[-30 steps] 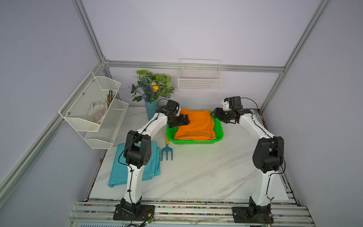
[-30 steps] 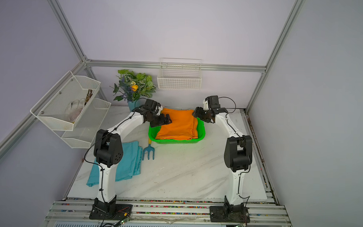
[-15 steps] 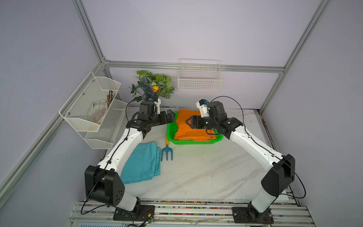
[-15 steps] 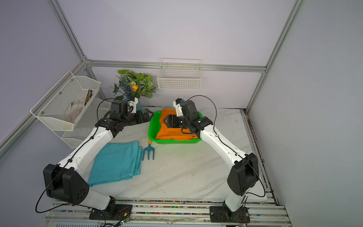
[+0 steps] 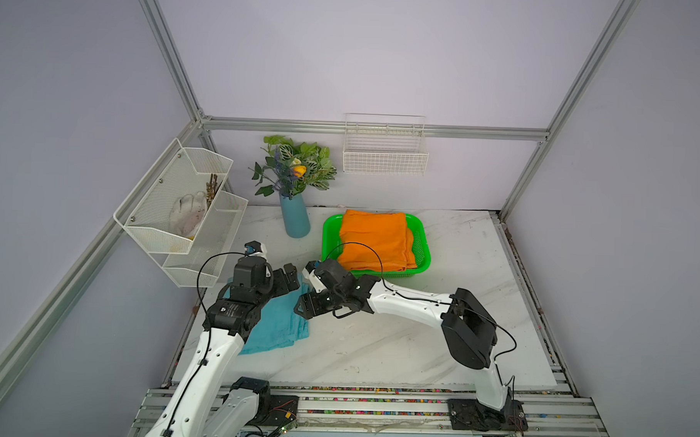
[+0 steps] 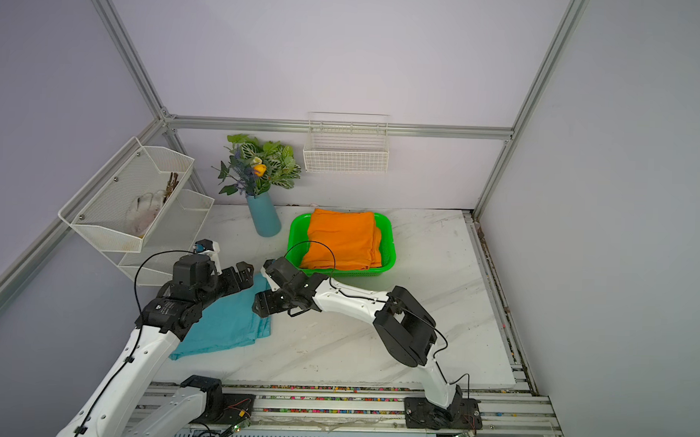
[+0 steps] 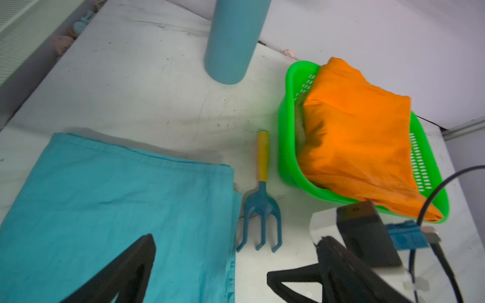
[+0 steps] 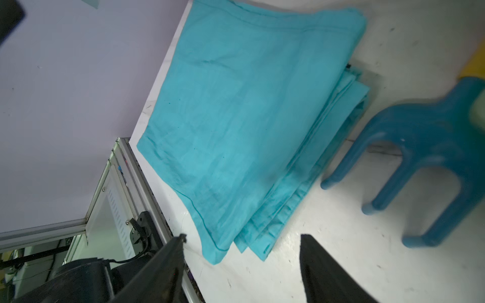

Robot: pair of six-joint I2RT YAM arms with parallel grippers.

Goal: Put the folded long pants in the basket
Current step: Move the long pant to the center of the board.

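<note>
Orange pants (image 5: pixel 373 240) sit in the basket (image 5: pixel 423 254); teal pants (image 5: pixel 280 329) lie at the left edge of the worktop (image 5: pixel 416 342). Left claw (image 5: pixel 290 279) and right claw (image 5: pixel 303 308) hover over them, spread apart and empty. Next they should pinch the cloth's edges.

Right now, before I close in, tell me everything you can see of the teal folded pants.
The teal pants are thin, lightly creased cloth folded into a flat rectangle, several layers showing along one edge. They lie flat on the white table, outside the green basket. A blue garden fork lies close beside the layered edge; contact unclear. The left gripper and the right gripper hover open at its edges, neither gripping.
</note>
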